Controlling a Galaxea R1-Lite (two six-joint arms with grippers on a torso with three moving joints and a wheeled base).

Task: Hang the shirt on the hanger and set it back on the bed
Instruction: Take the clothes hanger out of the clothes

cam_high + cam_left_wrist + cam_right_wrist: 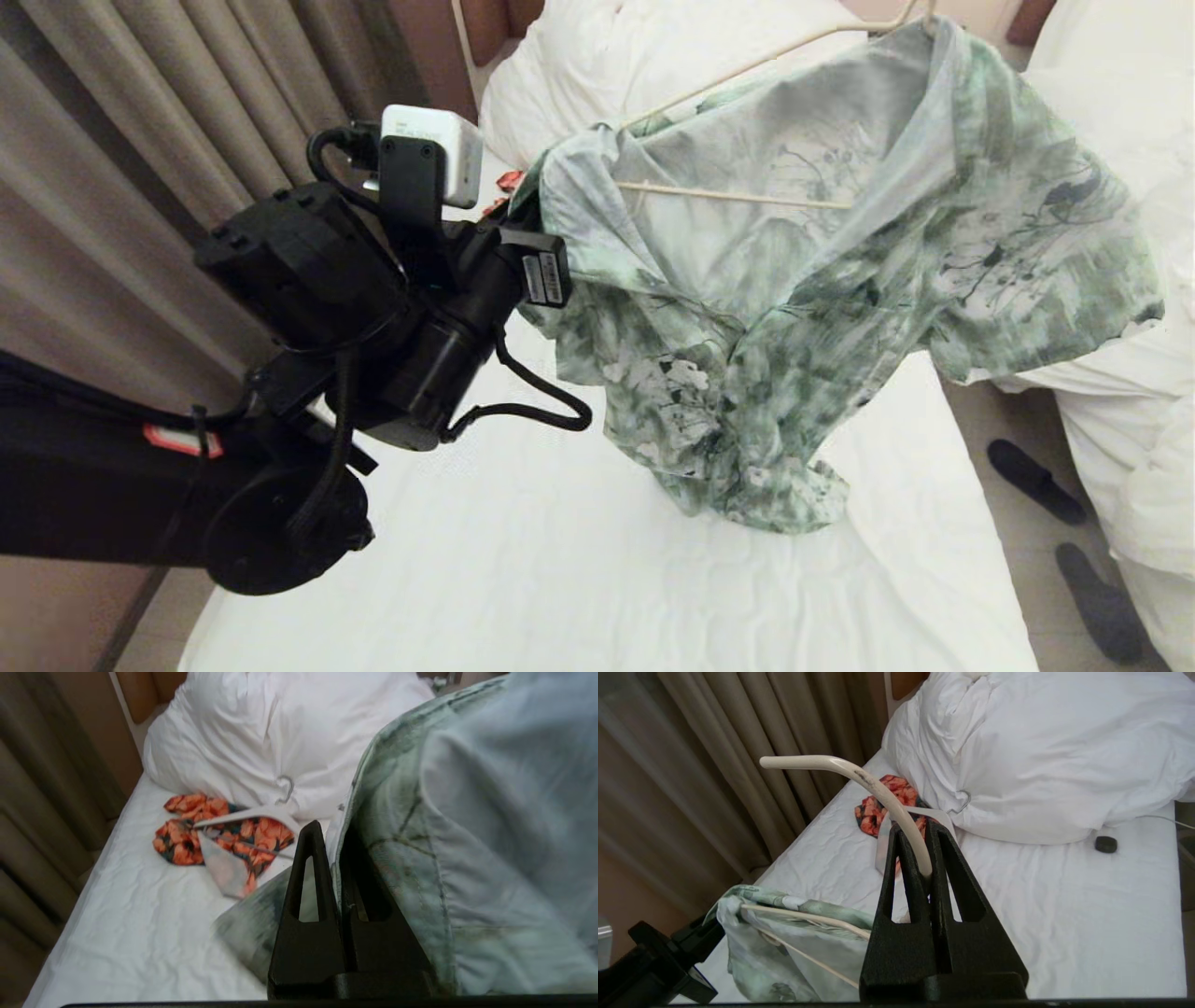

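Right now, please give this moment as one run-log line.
left gripper: shut on shirt edge | right gripper: shut on hanger hook | shirt: partly on hanger, above bed

The left arm (308, 373) is built of matte black housings and a round black joint cap. A white box-shaped camera (434, 149) is mounted on a black bracket fixed with small screws. Black cables are looped beside the wrist; a red-and-white label and barcode stickers are seen. Tapered black fingers (308, 891) with slotted cut-outs are fitted to both grippers.
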